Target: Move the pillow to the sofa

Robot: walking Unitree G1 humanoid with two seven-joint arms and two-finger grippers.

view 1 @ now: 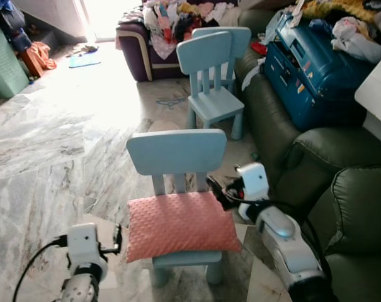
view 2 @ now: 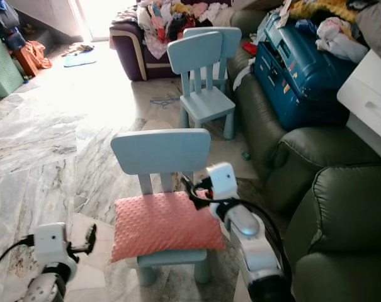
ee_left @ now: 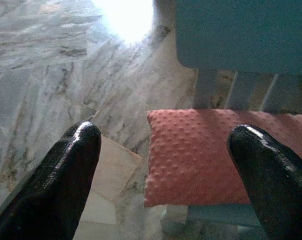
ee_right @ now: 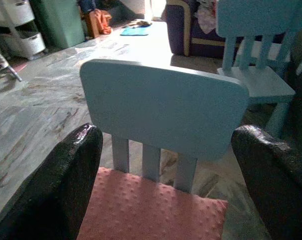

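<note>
Left eye view: pink pillow (view 1: 177, 225) on the blue chair (view 1: 176, 153); my left gripper (ee_left: 165, 165) and right gripper (ee_right: 165, 175) flank it, fingers spread.

A small light-blue chair (view 1: 177, 170) stands at the lower centre of the left eye view on a grey-veined marble floor (view 1: 45, 145). A second light-blue chair (view 1: 210, 75) stands behind it, toward the upper centre. In the upper right a blue suitcase (view 1: 307, 69) lies with loose clothes (view 1: 354, 34) on top of it. At the top centre a dark purple armchair (view 1: 140, 53) is heaped with colourful laundry (view 1: 174, 16). A pale green cabinet (view 1: 4, 66) sits at the upper left edge, with an orange bag (view 1: 36, 58) just beside it and a blue mat (view 1: 84, 60) nearby.
</note>
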